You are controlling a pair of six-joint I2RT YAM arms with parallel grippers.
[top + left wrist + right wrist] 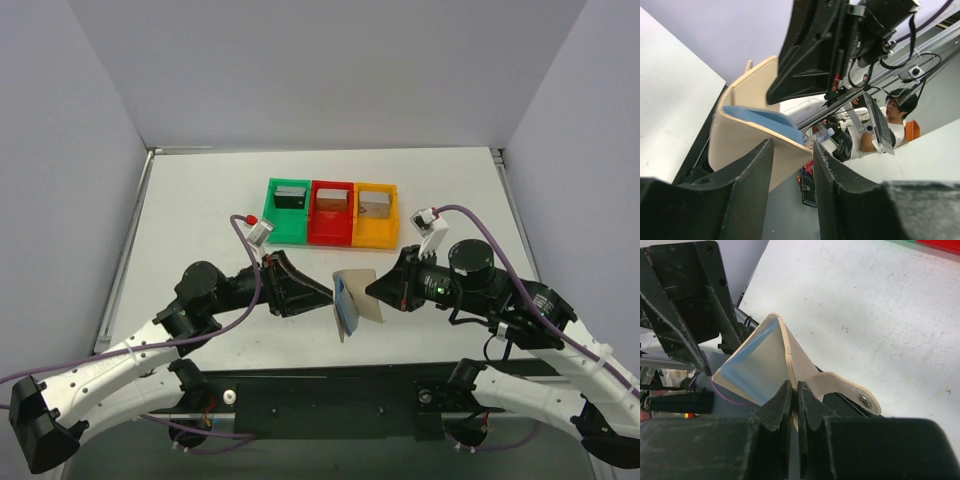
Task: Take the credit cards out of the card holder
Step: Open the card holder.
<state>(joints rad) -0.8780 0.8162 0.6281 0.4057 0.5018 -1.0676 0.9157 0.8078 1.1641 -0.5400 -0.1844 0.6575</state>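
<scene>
The tan card holder [356,302] is held half open above the table's near edge, its bluish-grey pocket panels showing. My right gripper [373,290] is shut on one of its panels; in the right wrist view the jaws [794,388] pinch the tan edge of the holder [757,362], with its snap strap [860,396] hanging to the right. My left gripper [327,296] is open at the holder's left side; in the left wrist view [792,150] the holder's lower panel [745,140] lies across the gap between the fingers. One card lies in each bin: dark [290,195], brownish [330,201], grey [374,204].
A green bin [272,222], a red bin [330,234] and an orange bin [378,236] stand side by side at mid table. White walls close in the left, back and right sides. The black arm mount runs along the near edge.
</scene>
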